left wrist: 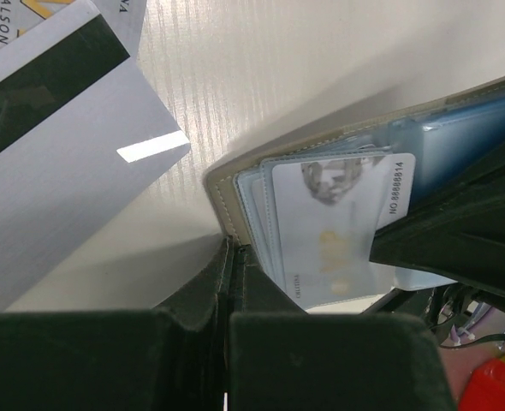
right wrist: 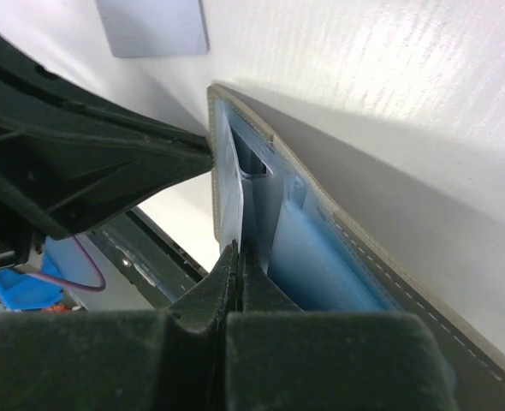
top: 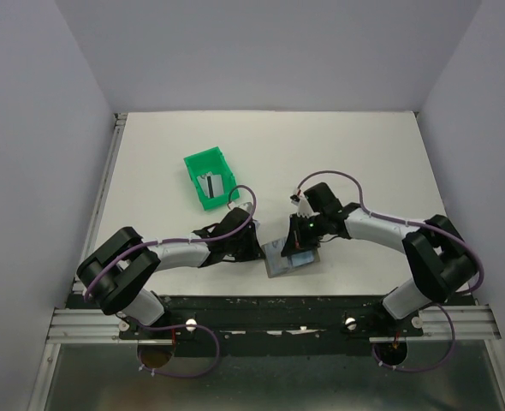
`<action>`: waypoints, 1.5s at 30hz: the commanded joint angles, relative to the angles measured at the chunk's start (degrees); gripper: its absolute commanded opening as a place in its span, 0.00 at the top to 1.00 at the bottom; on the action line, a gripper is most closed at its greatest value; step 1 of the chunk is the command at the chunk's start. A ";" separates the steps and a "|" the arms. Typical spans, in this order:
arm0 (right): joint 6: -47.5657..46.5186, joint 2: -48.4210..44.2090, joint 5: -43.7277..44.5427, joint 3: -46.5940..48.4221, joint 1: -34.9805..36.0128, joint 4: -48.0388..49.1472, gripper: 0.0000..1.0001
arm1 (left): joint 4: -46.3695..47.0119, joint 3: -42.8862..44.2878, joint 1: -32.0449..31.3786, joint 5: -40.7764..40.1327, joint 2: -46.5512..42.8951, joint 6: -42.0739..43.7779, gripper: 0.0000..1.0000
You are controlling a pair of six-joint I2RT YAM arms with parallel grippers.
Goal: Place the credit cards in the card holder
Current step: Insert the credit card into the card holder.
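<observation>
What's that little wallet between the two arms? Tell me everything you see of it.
The wallet lies open near the front edge of the table: grey-brown cover with pale stitching, clear light-blue sleeves inside, one holding a white numbered card. The left gripper pinches its cover edge; the right gripper pinches an inner sleeve.

Card holder (top: 288,257) at near edge of table (top: 364,154); bin (top: 195,171) behind-left, credit cards (top: 210,185) inside.

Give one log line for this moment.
left jaws: shut at card holder corner; right jaws: shut at its pockets; one credit card in holder
</observation>
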 commanded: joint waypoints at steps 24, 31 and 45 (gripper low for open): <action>-3.67 9.02 -1.36 2.38 1.38 -0.40 0.92 | -7.63 2.76 -0.39 -4.89 -7.77 3.65 1.00; -1.74 10.08 -1.10 1.76 1.38 1.97 0.84 | -2.71 3.20 -1.62 -1.64 -3.74 4.45 1.00; -2.79 2.80 6.45 2.73 1.47 -5.84 0.52 | 1.87 1.35 -4.96 -1.64 4.79 1.90 1.00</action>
